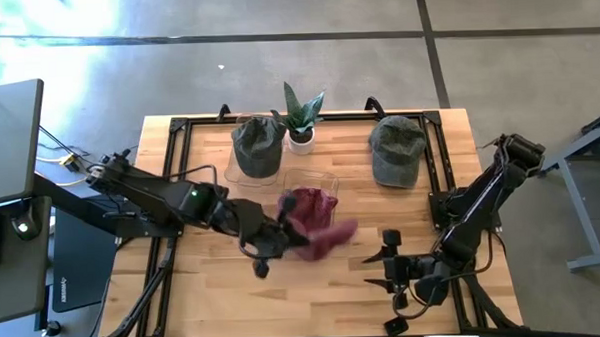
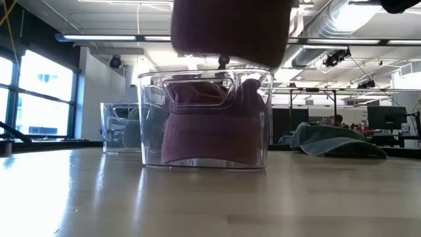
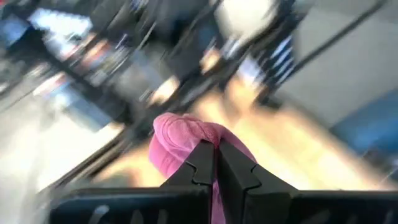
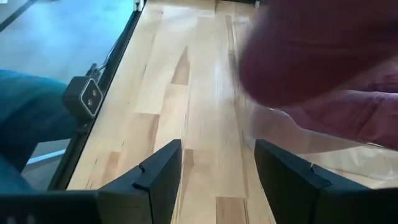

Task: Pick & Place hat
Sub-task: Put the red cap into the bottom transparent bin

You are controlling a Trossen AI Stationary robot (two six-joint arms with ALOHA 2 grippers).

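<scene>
Left claw pinching maroon hat, clear bin partly hidden

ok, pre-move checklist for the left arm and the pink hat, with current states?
1. Left gripper shut on pink hat: ok.
2. Hat lifted off the table: ok, low view shows it hanging above the bin.
3. Hat over the clear bin: ok.
4. Bin empty: not ok, pink fabric already inside.
5. Right gripper open, away from the bin: ok.
6. Hat will drop fully inside: cannot tell.

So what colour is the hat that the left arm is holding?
Pink to maroon. The hat shows best in the left wrist view, pinched between the shut fingers.
</scene>
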